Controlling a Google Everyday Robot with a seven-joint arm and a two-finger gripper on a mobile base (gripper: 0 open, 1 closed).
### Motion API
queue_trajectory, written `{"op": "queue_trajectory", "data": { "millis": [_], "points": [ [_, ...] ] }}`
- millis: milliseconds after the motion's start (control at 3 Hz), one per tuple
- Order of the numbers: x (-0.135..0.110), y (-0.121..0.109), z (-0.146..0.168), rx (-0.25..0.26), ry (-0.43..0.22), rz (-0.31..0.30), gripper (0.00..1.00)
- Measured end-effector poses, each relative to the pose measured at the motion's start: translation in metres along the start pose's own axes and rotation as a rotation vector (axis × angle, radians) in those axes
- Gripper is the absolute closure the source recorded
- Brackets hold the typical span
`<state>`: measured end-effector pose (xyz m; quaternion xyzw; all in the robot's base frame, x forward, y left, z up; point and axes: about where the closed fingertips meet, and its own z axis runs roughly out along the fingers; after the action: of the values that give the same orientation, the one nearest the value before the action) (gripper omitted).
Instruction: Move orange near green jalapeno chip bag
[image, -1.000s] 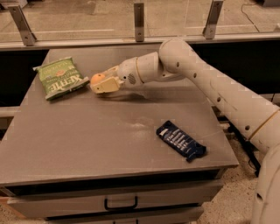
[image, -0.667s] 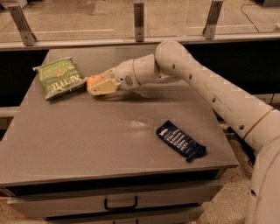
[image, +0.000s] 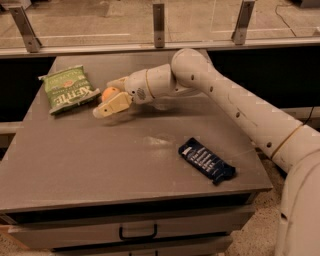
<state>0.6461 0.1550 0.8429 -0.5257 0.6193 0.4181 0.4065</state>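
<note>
The orange (image: 110, 93) is between the open fingers of the robot's hand (image: 105, 99) near the rear left corner of the bench (image: 100, 165), just beside the green jalapeno chip bag (image: 67, 90). A dark blue wrapped bar (image: 206, 160) lies toward the front right corner.

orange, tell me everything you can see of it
The orange is a small, round, smooth fruit of plain orange colour, only partly visible. It sits between the cream fingers of the gripper, which are open, over the back part of the grey table. The green jalapeno chip bag lies close beside it, not touching. Whether the orange touches the table cannot be told.
</note>
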Motion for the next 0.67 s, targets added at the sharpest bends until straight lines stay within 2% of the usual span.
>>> {"op": "queue_trajectory", "data": {
  "millis": [333, 667],
  "points": [
    [-0.015, -0.005, -0.019, 0.054, -0.013, -0.042, 0.0],
    [-0.047, -0.017, -0.066, 0.165, -0.021, -0.127, 0.0]
  ]
}}
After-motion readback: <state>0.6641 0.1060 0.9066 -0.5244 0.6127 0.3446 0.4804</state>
